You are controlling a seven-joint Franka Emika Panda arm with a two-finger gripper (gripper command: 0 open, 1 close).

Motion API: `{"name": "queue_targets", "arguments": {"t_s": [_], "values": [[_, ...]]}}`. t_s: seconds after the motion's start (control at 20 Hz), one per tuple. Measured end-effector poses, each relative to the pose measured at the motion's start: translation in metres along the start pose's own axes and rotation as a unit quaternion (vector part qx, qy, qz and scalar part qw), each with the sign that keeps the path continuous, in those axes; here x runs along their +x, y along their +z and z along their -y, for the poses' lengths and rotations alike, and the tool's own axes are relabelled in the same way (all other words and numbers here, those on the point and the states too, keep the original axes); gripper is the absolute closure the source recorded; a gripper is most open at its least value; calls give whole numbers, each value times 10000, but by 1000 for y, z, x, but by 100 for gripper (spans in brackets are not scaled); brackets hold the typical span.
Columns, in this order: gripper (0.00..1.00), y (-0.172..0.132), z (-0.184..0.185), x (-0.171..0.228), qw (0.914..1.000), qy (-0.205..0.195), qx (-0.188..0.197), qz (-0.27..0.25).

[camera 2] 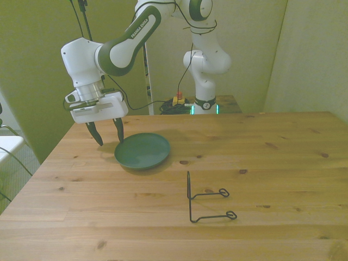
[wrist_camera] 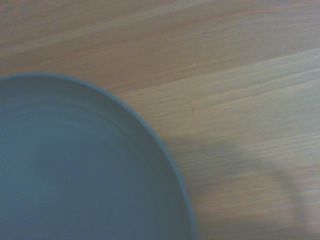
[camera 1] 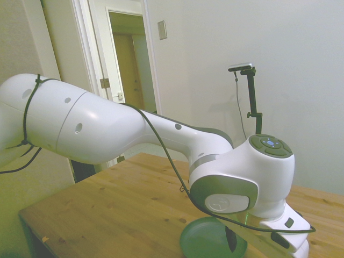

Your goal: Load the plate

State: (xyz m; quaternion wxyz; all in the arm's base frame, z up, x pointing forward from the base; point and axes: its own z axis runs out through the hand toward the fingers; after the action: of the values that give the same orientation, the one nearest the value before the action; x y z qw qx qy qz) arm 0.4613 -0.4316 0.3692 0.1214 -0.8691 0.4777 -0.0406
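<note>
Knotty pine table [camera 2: 272, 163]; matte round plate [camera 2: 142, 150]; thin wire stand [camera 2: 206, 202].

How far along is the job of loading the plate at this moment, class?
Done: nothing yet; the plate lies flat on the table, apart from the wire stand. In hand: the open gripper hangs low at the plate's rim, on the front view's left. Left: grasping the plate and setting it in the stand.
</note>
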Motion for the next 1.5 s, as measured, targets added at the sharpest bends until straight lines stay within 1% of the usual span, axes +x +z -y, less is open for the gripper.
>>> {"name": "queue_targets", "arguments": {"t_s": [0.35,0.4,0.75,1.5], "values": [[0,10,12,-14,9999,21,62,129],[100,9,14,-16,9999,28,76,134],[100,14,26,-24,9996,175,126,174],[100,23,16,-26,9995,258,89,179]]}}
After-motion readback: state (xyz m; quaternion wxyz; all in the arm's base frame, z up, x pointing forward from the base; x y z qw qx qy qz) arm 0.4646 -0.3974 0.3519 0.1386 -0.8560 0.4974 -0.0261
